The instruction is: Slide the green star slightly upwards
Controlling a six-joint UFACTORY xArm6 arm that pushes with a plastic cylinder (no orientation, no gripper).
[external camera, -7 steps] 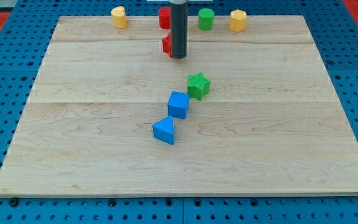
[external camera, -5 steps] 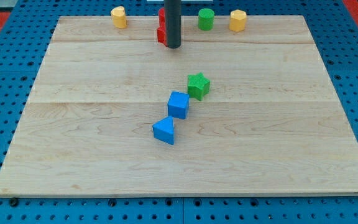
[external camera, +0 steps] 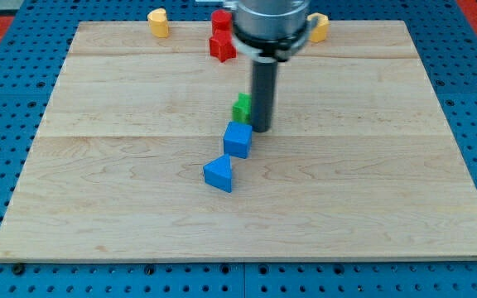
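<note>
The green star lies near the board's middle, partly hidden behind my rod. My tip rests on the board right against the star's right side, slightly below it. A blue cube sits just below the star, touching or nearly touching it. A blue triangular block lies below and left of the cube.
Near the view's top edge are a yellow block, two red blocks, and another yellow block partly hidden by the arm's body. The wooden board ends close behind them.
My rod has swung from the top near the red blocks down to the star's right side. The green star has shifted left and slightly up. The green cylinder is now hidden behind the arm.
</note>
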